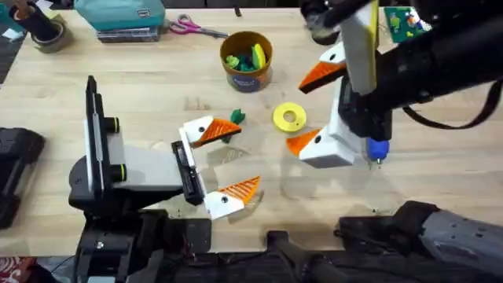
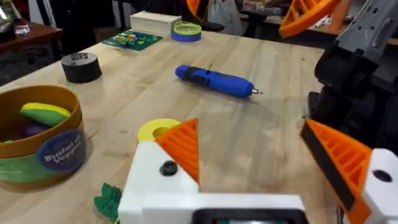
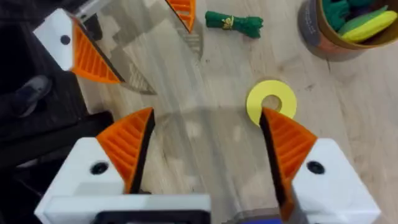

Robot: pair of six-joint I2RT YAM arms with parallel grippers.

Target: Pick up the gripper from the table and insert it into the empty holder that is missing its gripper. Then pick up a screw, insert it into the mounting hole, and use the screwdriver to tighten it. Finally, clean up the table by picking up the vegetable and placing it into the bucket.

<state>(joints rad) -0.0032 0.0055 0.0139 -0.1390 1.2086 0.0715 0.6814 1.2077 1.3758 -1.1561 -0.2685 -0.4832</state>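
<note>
Left gripper point(image 1: 225, 161) jaws wide open, nothing between them; its white brackets both carry orange ribbed pads point(image 1: 216, 132). Right gripper point(image 1: 313, 108) jaws also spread wide and empty, hovering over the light wooden desk point(image 1: 157, 94).

The small dark-green toy vegetable with a frilled end point(image 1: 236, 117) lies on the desk just beside the left gripper's far finger. Overhead shows mostly its frilled tip, the left wrist view cuts it off at the edge point(image 2: 107, 200), and the right wrist view shows it whole point(image 3: 234, 23). The flat yellow ring point(image 1: 289, 117) lies between the two grippers.

The blue pen-shaped screwdriver point(image 2: 214, 81) lies flat in the left wrist view; overhead shows just its blue end point(image 1: 378, 149), the rest under the right arm.

The round mustard-yellow bucket with a blue label point(image 1: 247, 60) stands well behind the ring, holding green and yellow toy pieces; individual shapes hard to make out.
</note>
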